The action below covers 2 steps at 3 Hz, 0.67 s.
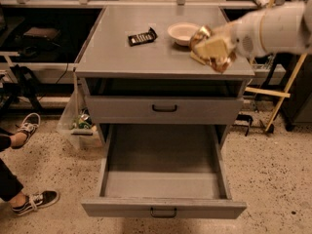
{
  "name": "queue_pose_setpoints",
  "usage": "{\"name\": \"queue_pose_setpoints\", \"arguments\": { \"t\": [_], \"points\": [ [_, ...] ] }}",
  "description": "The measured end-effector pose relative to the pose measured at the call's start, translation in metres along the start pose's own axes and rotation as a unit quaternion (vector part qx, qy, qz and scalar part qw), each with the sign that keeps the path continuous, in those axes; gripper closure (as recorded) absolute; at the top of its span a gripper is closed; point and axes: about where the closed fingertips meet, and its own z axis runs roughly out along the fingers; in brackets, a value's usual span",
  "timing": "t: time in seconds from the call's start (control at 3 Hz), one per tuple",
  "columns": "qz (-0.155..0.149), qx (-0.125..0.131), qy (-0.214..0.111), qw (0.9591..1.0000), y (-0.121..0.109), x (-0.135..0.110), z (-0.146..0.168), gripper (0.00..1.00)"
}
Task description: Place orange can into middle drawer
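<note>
Camera view: I log the gripper (217, 52) above the cabinet top's right front edge, pinching the orange can (209, 47) just beside the bowl (179, 32). Black packet (142, 36) lies left. Middle drawer (195, 208) stands open below.

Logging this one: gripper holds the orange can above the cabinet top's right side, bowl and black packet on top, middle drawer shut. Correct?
Not quite. The middle drawer is pulled open and empty, not shut, as the camera view shows. The rest stands: the gripper holds the orange can above the cabinet top's right side, with the bowl and black packet on top.
</note>
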Motion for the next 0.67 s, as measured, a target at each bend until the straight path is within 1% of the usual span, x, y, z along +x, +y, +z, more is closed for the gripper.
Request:
{"name": "queue_pose_setpoints", "arguments": {
  "t": [0.33,0.67],
  "points": [
    [-0.018,-0.074,0.000,0.9971,0.058,0.074,0.021,1.00],
    [-0.068,-0.089,-0.003,0.9937,0.074,0.086,0.025,1.00]
  ]
}}
